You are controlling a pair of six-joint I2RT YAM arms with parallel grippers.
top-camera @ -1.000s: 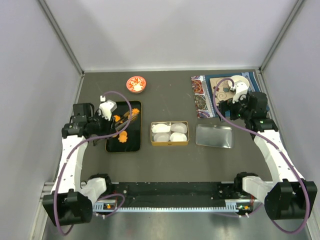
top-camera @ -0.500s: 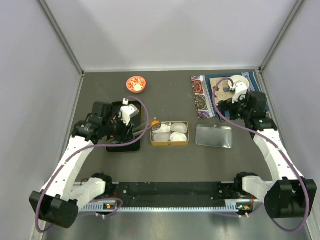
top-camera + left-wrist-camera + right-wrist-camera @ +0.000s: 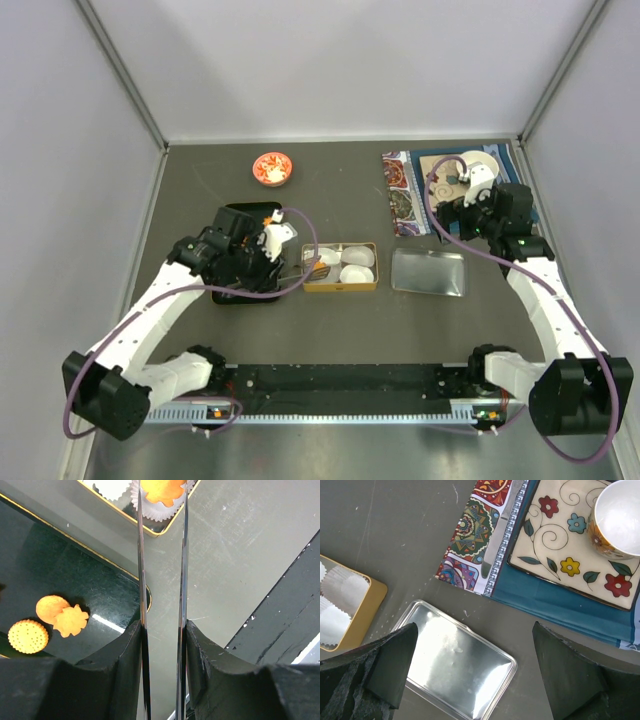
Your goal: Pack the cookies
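My left gripper [image 3: 162,630] is shut on a pair of thin metal tongs [image 3: 183,570]. The tong tips pinch an orange flower-shaped cookie [image 3: 161,490] just above a white paper cup [image 3: 156,511] at the left end of the gold tin [image 3: 340,286]. Several more cookies [image 3: 50,607] lie on the black tray [image 3: 65,565], to the tin's left. My right gripper [image 3: 472,645] is open and holds nothing, hovering over the placemat behind the silver lid [image 3: 455,670] to the tin's right.
A small red bowl [image 3: 271,168] stands at the back left. A patterned placemat [image 3: 402,195] at the back right carries a flowered plate [image 3: 560,545], a cup [image 3: 620,517] and a piece of cutlery [image 3: 495,545]. Grey walls close in three sides.
The left arm swung right from the black tray to the tin's left end, carrying a cookie in the tongs. The right arm has not moved.
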